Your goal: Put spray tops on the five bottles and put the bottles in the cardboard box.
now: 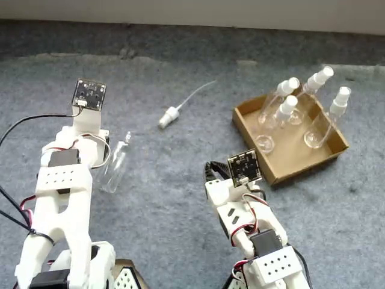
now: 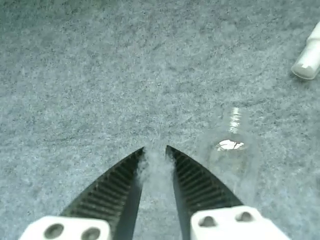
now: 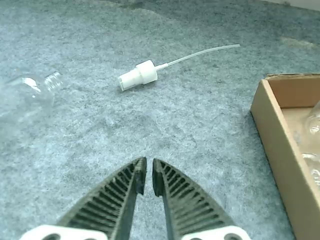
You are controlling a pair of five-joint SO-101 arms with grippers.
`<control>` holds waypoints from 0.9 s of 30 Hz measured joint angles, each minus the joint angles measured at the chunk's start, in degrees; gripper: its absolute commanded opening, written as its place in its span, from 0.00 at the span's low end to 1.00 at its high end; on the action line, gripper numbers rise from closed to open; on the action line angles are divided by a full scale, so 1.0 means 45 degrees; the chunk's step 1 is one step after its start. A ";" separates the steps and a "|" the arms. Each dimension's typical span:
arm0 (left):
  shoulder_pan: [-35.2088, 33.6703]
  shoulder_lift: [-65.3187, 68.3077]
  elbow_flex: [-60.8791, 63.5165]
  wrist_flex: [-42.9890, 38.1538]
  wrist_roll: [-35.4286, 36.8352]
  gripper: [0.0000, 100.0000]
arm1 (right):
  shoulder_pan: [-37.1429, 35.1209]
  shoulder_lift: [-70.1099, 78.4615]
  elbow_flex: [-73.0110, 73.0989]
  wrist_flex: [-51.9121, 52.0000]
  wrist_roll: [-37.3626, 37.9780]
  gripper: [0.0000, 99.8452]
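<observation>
From the high view we count four capped bottles (image 1: 283,109) in the cardboard box (image 1: 251,129). The fifth bottle (image 1: 114,167) lies bare on the surface (image 1: 180,205), well apart from its spray top (image 1: 170,116).

In the left wrist view, our left pincer (image 2: 155,150) is narrow and empty, just beside that bottle; we judge gripping it comes next.

In the right wrist view, the right pincer (image 3: 148,167) is nearly closed and empty, and the box is cut off.

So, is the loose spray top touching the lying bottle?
Apart: the right wrist view shows bare carpet between the spray top and the bottle.
</observation>
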 measured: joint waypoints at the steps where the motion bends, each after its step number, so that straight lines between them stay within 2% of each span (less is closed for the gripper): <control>1: -0.0039 0.0098 -0.0117 0.0176 0.0000 0.01 | 0.0000 0.0000 0.0000 0.0000 0.0000 0.01; 13: -0.0469 0.7424 -0.5919 0.4611 0.0039 0.01 | 0.0000 0.0000 0.0000 0.0000 0.0000 0.01; 17: -0.0449 0.8147 -0.7033 0.6056 0.0039 0.01 | 0.0000 0.0000 0.0000 0.0000 0.0000 0.01; 21: -0.0117 0.8283 -0.7209 0.6623 0.0039 0.01 | 0.0000 0.0000 0.0000 0.0000 0.0410 0.01; 27: 0.1856 0.8283 -0.7209 0.7306 0.0039 0.01 | 0.0000 0.0000 0.0000 0.0000 0.0918 0.01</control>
